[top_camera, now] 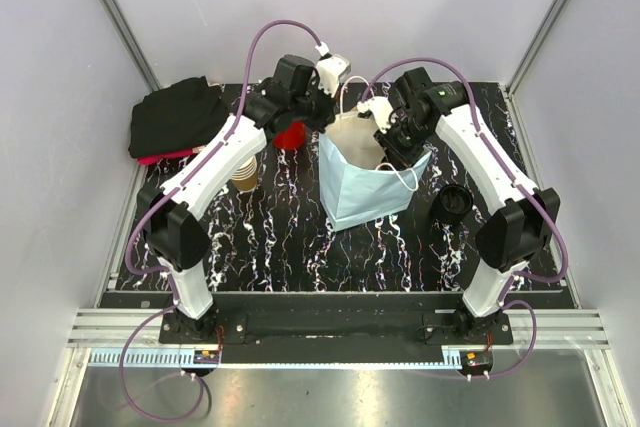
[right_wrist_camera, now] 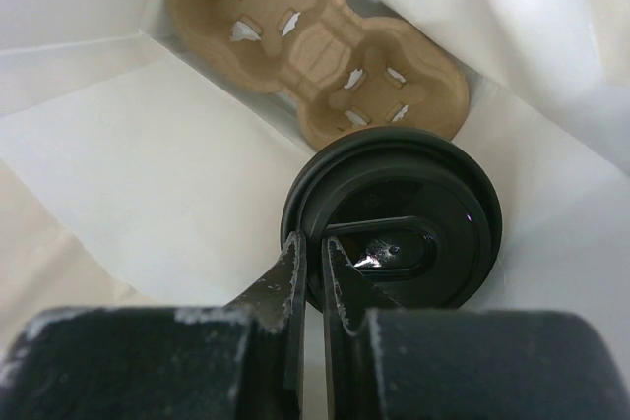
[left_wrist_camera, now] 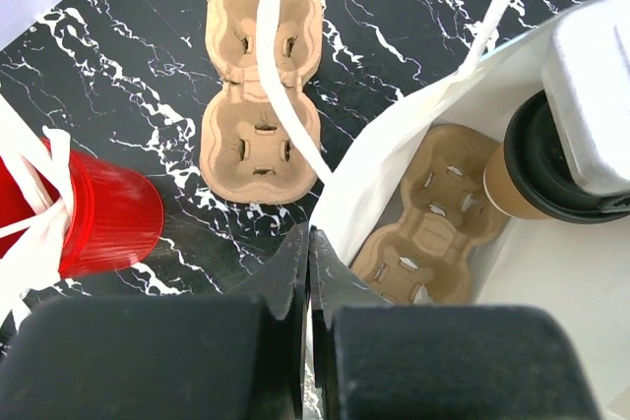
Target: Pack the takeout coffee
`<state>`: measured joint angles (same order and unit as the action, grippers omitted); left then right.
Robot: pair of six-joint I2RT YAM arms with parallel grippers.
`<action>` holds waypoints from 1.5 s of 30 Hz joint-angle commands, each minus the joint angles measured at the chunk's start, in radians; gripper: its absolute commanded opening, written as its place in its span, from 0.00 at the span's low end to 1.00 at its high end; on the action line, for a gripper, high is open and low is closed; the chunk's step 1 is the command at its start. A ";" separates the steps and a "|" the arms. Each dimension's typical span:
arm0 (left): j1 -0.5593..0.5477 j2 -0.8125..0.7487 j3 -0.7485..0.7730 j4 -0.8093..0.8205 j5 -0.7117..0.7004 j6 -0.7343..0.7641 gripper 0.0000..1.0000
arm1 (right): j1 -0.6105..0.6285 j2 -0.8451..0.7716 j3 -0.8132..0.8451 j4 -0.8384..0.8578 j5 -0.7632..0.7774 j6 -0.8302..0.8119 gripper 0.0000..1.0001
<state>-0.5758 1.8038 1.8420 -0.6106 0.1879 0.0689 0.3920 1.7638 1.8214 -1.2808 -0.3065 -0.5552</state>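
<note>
End effector R (right_wrist_camera: 313, 245) closed on coffee (right_wrist_camera: 394, 172)

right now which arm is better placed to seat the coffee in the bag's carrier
Right: the right gripper pinches the lidded coffee cup inside the bag, beside its carrier; the left gripper is shut on the bag's rim.
</note>
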 commanded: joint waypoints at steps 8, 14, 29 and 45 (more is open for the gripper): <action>-0.006 0.012 0.045 0.020 0.012 -0.009 0.00 | 0.090 -0.030 0.046 -0.006 0.124 0.008 0.00; -0.009 0.009 0.045 0.018 0.015 -0.009 0.00 | 0.123 -0.044 0.032 0.011 0.145 0.006 0.00; -0.010 -0.017 0.030 0.020 0.008 -0.007 0.00 | 0.125 -0.026 -0.039 0.026 0.096 0.021 0.00; -0.010 -0.041 0.010 0.028 0.013 -0.009 0.00 | 0.111 -0.001 -0.039 0.080 0.208 0.135 0.00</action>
<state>-0.5877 1.8095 1.8500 -0.6098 0.1947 0.0681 0.5087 1.7615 1.7756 -1.2350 -0.1486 -0.4614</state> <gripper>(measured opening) 0.004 0.109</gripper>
